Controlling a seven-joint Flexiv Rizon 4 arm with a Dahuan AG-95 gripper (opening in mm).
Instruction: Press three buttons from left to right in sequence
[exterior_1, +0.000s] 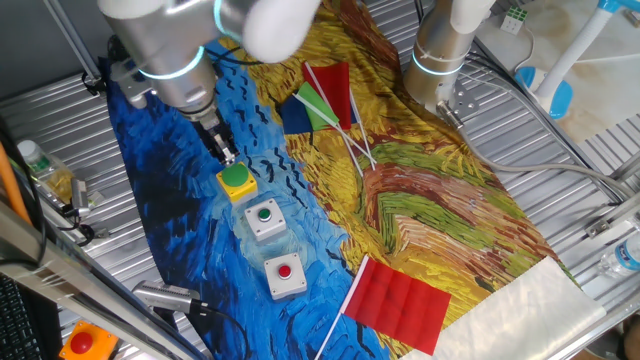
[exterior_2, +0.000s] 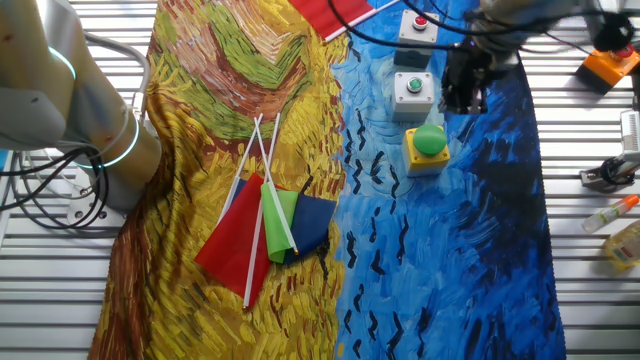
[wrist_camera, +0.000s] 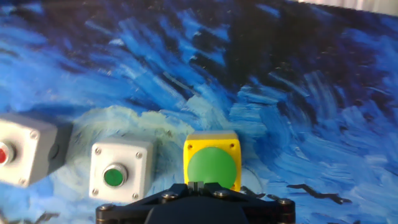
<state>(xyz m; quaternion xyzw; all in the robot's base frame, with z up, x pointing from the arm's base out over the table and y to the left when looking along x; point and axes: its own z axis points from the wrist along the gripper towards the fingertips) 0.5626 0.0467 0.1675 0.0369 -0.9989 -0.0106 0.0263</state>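
Fingers on the gripper (exterior_1: 227, 153) are near the yellow box's green dome (exterior_1: 236, 177), with the tips well above it, not touching. They're closed, though the fixed views show them as one dark clump.

All three button boxes sit in a row on the blue part of the painted cloth (exterior_1: 430, 190) covering the table. Yellow box with big green dome (exterior_2: 429, 139) first, then the grey box with small green button (exterior_1: 265, 214) just beside it, then the grey box with small red button (exterior_1: 285, 271) next along. Small gaps between them, none touching.

Other stuff around: a bunch of small flags (exterior_2: 266, 228) (red, green, dark blue on white sticks) lying on the yellow part of the cloth, well apart from the buttons. One more red flag (exterior_1: 398, 303) sits near the grey red-button box but off to the side, not on the row. An orange box with red button (exterior_1: 82, 341) is off the cloth by the table's corner. A second arm's base (exterior_1: 440, 60) stands at the far edge.
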